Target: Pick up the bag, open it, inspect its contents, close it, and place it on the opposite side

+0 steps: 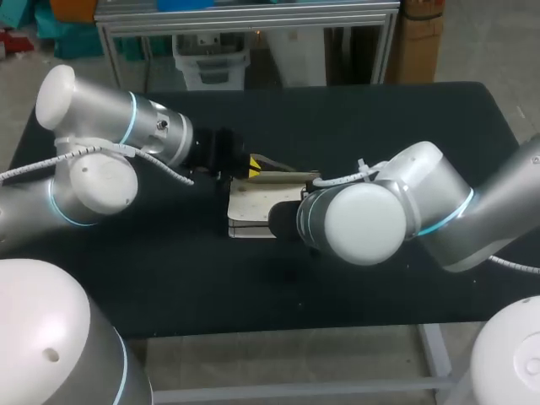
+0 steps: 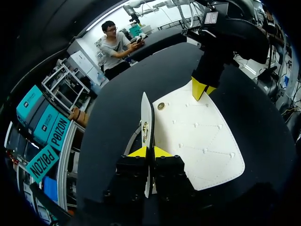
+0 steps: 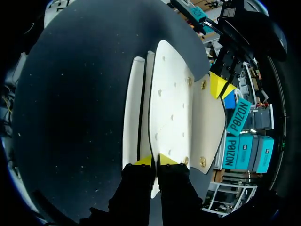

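Low in the head view, past the bare black worktop (image 1: 169, 278), my right arm (image 1: 363, 224) comes in from the right edge, and its bulky wrist hides its own end effector there. Its wrist view shows the right end effector (image 3: 155, 160) pressed together on a thin edge of the cream, quilted, flat bag (image 1: 257, 207), which lies at the frame's middle. Just beyond, up and left of centre, my left end effector (image 2: 149, 151) pinches the bag's stiff flap (image 2: 146, 117) and stands it on edge above the body, with a gold snap stud (image 2: 161, 106) exposed.

I judge this to be the bag-closing step. To do it well, I would anchor the body flat on the worktop with the right grip. The left should swing the flap in an arc about its hinge line, never pulling straight away, which would drag the whole bag. The left pinch looks to sit close to the flap's rim, so a slow swing guards against slipping. The flap must come down enough to cover the inside.
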You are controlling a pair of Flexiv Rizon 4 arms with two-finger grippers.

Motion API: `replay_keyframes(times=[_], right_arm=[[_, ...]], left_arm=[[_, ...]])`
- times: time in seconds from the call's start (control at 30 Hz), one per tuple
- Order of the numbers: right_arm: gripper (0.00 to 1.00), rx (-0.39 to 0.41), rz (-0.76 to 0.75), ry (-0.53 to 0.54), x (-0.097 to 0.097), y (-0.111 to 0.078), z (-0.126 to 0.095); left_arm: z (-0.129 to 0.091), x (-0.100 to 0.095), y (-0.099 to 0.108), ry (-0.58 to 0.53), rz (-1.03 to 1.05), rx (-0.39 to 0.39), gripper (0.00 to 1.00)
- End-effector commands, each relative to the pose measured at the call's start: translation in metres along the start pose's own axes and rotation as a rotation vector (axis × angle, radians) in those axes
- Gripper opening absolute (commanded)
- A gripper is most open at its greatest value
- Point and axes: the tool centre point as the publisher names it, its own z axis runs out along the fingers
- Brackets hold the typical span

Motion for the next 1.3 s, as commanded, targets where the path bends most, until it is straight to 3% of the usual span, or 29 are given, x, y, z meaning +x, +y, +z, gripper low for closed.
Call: replay_keyframes(times=[0.03, 0.2, 0.63, 0.93, 1.3], right_arm=[[0.00, -0.008, 0.001, -0.022, 0.005, -0.001, 0.002], [0.00, -0.008, 0.001, -0.022, 0.005, -0.001, 0.002], [0.00, -0.008, 0.001, -0.022, 0.005, -0.001, 0.002], [0.00, -0.008, 0.001, -0.022, 0.005, -0.001, 0.002], [0.00, -0.008, 0.001, -0.022, 0.005, -0.001, 0.002]], left_arm=[[-0.002, 0.000, 0.000, 0.000, 0.000, -0.008, 0.00], [-0.004, 0.002, 0.002, 0.027, 0.004, -0.021, 0.00], [0.001, 0.034, 0.002, 0.128, 0.005, -0.017, 0.00], [0.021, 0.061, -0.002, 0.192, 0.031, -0.032, 0.00], [0.018, 0.067, 0.000, 0.198, 0.070, -0.062, 0.00]])
